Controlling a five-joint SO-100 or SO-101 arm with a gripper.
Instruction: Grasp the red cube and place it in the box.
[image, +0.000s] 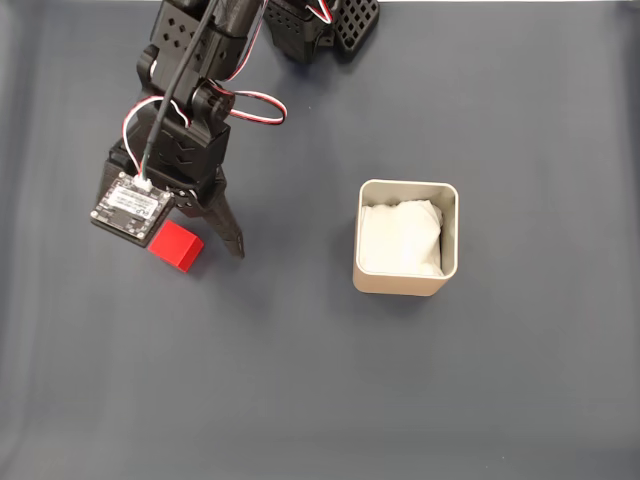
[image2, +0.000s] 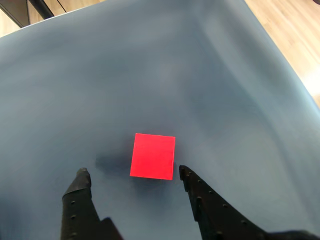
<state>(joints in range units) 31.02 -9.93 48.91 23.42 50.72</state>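
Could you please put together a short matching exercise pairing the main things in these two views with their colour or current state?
Column one:
1. red cube
2. box
3. gripper
4. table cover

Column two:
A. dark blue-grey, spread flat under everything
B. open, fingertips on either side of a small block in the wrist view
C. beige-grey walls with crumpled white lining inside
D. bright, lying on the cloth outside the container, left of it in the fixed view

Pairs: 1-D, 2-C, 3-B, 4-A
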